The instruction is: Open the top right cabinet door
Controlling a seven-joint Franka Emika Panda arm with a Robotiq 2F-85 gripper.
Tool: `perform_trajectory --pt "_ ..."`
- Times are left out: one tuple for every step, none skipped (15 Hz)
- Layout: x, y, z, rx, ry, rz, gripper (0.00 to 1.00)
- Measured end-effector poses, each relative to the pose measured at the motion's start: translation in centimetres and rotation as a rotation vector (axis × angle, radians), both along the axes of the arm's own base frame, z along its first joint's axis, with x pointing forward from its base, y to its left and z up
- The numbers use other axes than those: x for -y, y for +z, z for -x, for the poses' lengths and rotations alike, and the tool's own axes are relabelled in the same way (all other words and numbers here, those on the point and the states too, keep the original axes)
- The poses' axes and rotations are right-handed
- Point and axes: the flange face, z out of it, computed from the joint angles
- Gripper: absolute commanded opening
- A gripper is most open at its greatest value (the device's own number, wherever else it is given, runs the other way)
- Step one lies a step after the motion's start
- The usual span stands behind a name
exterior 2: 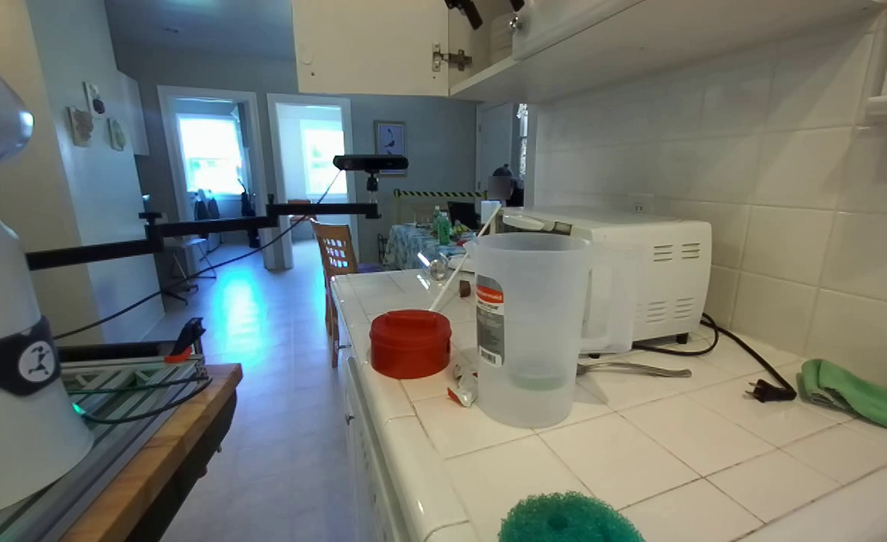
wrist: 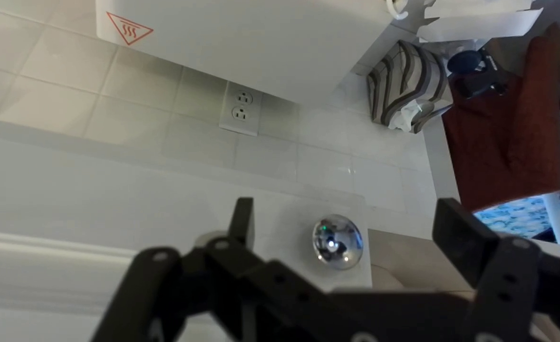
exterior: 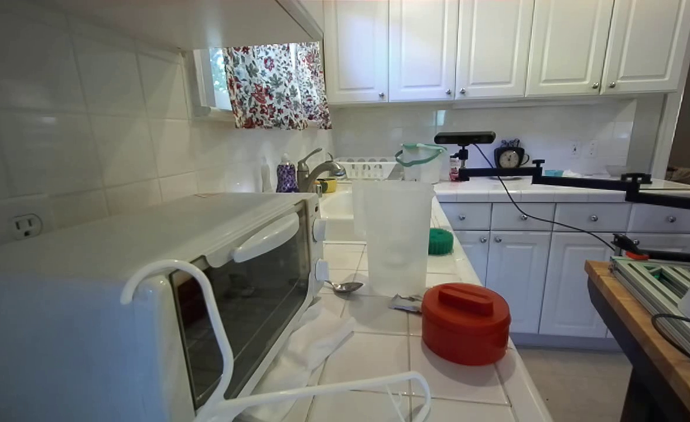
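The top right cabinet door [exterior 2: 564, 24] is a white panel with a round shiny knob [exterior 2: 516, 23], seen from below at the top of an exterior view; it looks closed. In the wrist view the white door [wrist: 94, 190] fills the lower left, its knob [wrist: 338, 242] near its right corner. My gripper [wrist: 350, 223] is open, one black finger on each side of the knob and apart from it. Whether the fingertips reach the knob's depth I cannot tell. In an exterior view only the black fingertips of my gripper [exterior 2: 495, 11] show, close to the knob.
The neighbouring door [exterior 2: 372, 49] stands open on its hinge [exterior 2: 451, 59]. Below are a white microwave [exterior 2: 639, 278], a plastic pitcher [exterior 2: 530, 331] and a red container [exterior 2: 410, 344]. A black camera bar [exterior 2: 217, 223] extends from the robot's table [exterior 2: 221, 376].
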Motion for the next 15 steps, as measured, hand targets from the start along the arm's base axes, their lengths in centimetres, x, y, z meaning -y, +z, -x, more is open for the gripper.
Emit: perform_trajectory --pt "-0.1 -0.1 -0.1 0.0 0.001 0.001 0.96" --pt "-0.2 -0.1 -0.2 0.0 0.002 0.001 0.96" --pt "-0.3 -0.2 -0.4 0.0 0.004 0.002 0.95" --pt "-0.5 -0.2 -0.5 -0.001 0.005 0.003 0.95" --pt "-0.6 -0.2 -0.6 -0.001 0.007 0.004 0.95" --pt "-0.7 -0.3 -0.7 -0.001 0.009 0.005 0.94" --pt "-0.9 -0.3 -0.8 -0.002 0.011 0.006 0.91" --pt "-1.0 -0.4 -0.9 -0.002 0.013 0.008 0.87" --pt "-1.1 -0.4 -1.0 -0.002 0.015 0.009 0.8" --pt "-1.2 -0.4 -1.1 -0.001 0.017 0.01 0.64" --pt "-1.4 -0.4 -1.2 -0.001 0.018 0.01 0.62" --pt "-1.5 -0.4 -1.3 -0.001 0.02 0.011 0.54" --pt "-1.5 -0.5 -1.3 0.0 0.02 0.01 0.46" --pt "-1.6 -0.5 -1.4 0.002 0.021 0.01 0.37" --pt "-1.6 -0.5 -1.5 0.004 0.02 0.01 0.3"
